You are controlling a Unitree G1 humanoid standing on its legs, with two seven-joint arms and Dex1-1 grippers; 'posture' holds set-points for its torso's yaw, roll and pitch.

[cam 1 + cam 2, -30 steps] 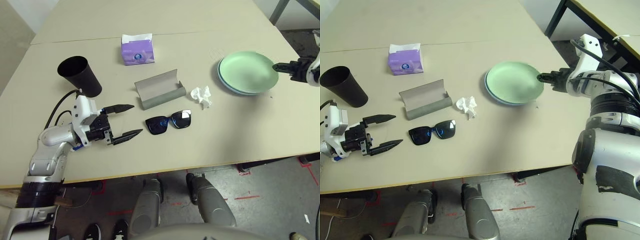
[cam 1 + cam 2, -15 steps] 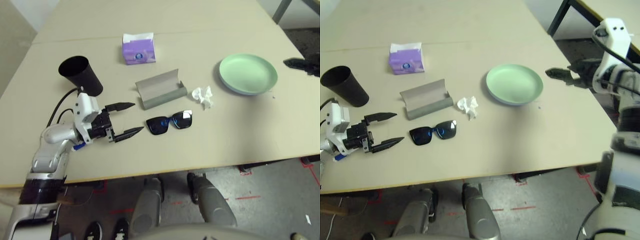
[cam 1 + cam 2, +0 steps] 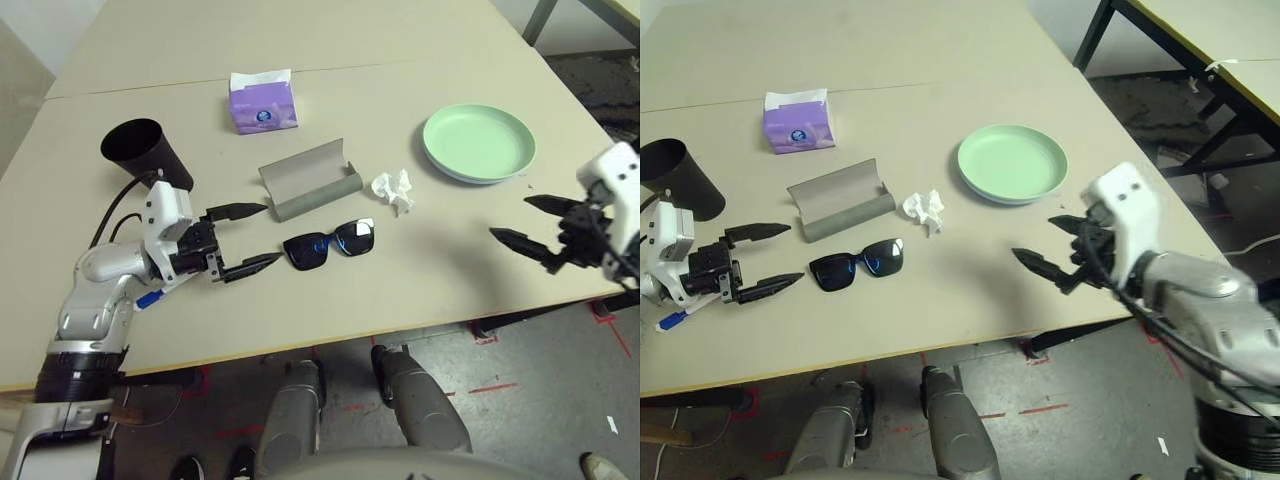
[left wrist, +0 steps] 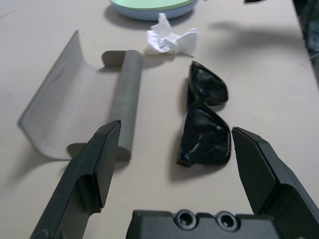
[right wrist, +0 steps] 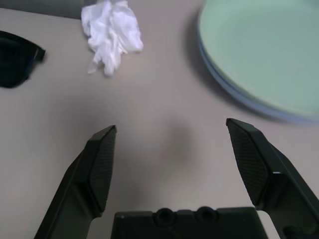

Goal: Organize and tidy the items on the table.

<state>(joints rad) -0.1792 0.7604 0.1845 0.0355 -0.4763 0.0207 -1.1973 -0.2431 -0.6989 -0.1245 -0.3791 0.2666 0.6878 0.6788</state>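
Note:
The black sunglasses (image 3: 328, 243) lie folded open near the table's front, just right of my open left gripper (image 3: 268, 234). Behind them the grey glasses case (image 3: 308, 180) lies open, and the crumpled tissue (image 3: 393, 190) sits to its right. A green plate stacked on a light blue plate (image 3: 478, 143) stands at the right. The black cup (image 3: 140, 155) stands upright at the left, behind my left wrist. A blue-capped marker (image 3: 670, 321) pokes out from under my left arm. My right gripper (image 3: 1033, 237) hovers open and empty in front of the plates, pointing left.
A purple tissue box (image 3: 263, 103) stands at the back, just before the seam in the pale table (image 3: 420, 290). Beyond the table's right edge there are dark table legs (image 3: 1110, 40) and floor. Bare tabletop lies between the sunglasses and my right gripper.
My right gripper has drawn back from the plates' right rim to the near right side of the table. The left arm has barely moved. The camera has shifted.

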